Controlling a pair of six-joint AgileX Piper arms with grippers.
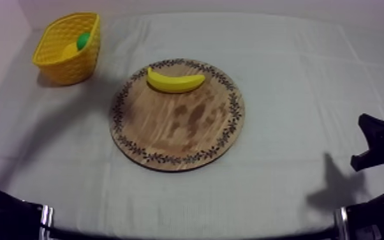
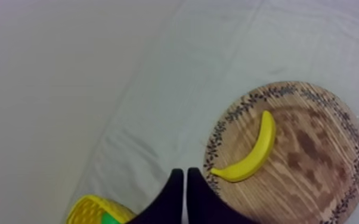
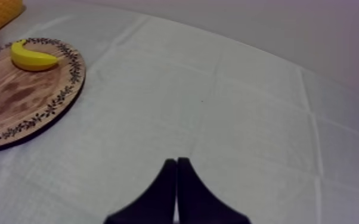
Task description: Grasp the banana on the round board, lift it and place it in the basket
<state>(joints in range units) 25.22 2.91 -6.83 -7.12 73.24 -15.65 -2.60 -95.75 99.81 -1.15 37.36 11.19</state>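
The yellow banana [image 1: 175, 81] lies on the far part of the round wooden board [image 1: 182, 137], close to its patterned rim. The yellow basket [image 1: 59, 64] stands at the far left of the table, apart from the board. My left gripper [image 2: 185, 173] is shut on nothing, its fingers together as a narrow wedge between the basket [image 2: 92, 210] and the board [image 2: 304, 179], short of the banana [image 2: 250, 154]. My right gripper [image 3: 176, 161] is also shut and empty, over bare cloth well away from the board [image 3: 15, 101] and the banana [image 3: 31, 56].
Inside the basket lie a green piece [image 1: 83, 40] and something yellow beside it. The right arm [image 1: 379, 143] sits at the table's right edge, the left arm [image 1: 3, 210] at the lower left. Grey-white cloth surrounds the board on all sides.
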